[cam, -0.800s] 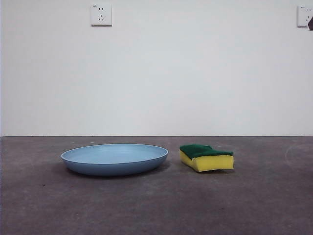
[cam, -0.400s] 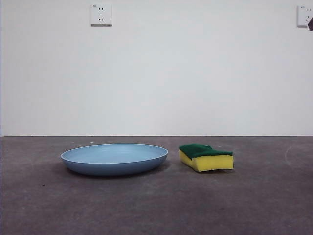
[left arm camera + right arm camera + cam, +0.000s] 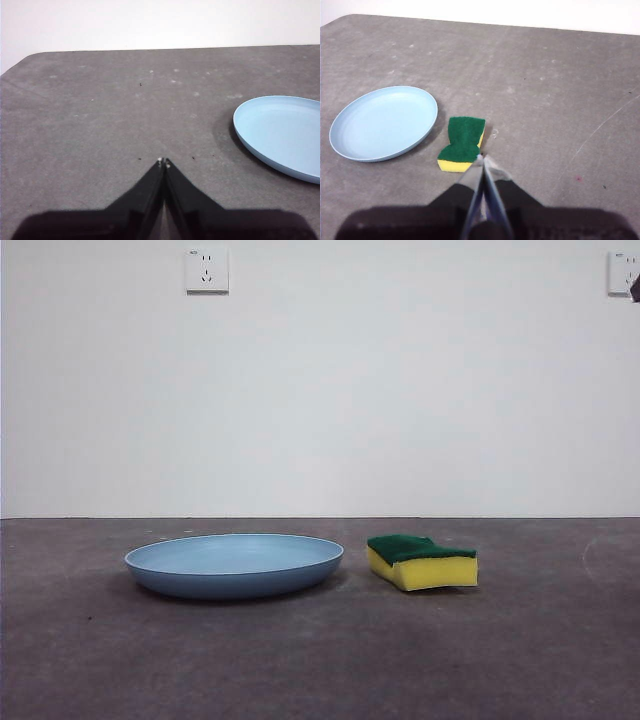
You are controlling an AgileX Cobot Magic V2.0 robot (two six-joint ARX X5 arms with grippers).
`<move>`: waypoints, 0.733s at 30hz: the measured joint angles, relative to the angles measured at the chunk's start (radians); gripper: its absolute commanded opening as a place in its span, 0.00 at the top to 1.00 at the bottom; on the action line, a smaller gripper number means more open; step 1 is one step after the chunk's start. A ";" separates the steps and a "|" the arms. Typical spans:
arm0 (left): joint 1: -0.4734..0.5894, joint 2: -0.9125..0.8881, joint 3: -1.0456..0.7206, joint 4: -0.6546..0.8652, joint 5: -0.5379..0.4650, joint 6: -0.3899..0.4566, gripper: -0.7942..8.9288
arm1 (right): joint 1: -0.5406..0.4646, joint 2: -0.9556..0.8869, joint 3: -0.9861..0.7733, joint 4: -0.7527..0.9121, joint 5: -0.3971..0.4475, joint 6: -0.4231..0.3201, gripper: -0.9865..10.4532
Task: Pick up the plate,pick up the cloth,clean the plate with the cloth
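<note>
The light-blue plate (image 3: 234,564) lies flat on the grey table, left of centre in the front view. It also shows in the left wrist view (image 3: 280,135) and the right wrist view (image 3: 384,122). The cloth is a yellow sponge with a green top (image 3: 422,561), just right of the plate; it also shows in the right wrist view (image 3: 464,142). My left gripper (image 3: 163,162) is shut and empty, well off to the plate's side. My right gripper (image 3: 482,158) is shut and empty, held back above the table with the sponge just beyond its tips.
The grey table (image 3: 320,660) ends at a white wall with two sockets (image 3: 207,270). A black arm tip (image 3: 635,287) shows at the top right corner of the front view. A rounded table corner (image 3: 30,56) shows in the left wrist view.
</note>
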 measured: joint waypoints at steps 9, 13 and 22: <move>0.000 0.000 0.000 0.000 0.000 0.000 0.92 | 0.000 -0.010 0.000 -0.003 0.006 -0.005 0.91; 0.000 0.000 0.000 0.000 0.000 0.000 0.92 | -0.030 -0.054 0.000 -0.006 0.044 -0.045 0.91; 0.000 0.000 0.000 0.000 0.000 0.000 0.92 | -0.323 -0.171 -0.154 0.219 -0.102 -0.062 0.91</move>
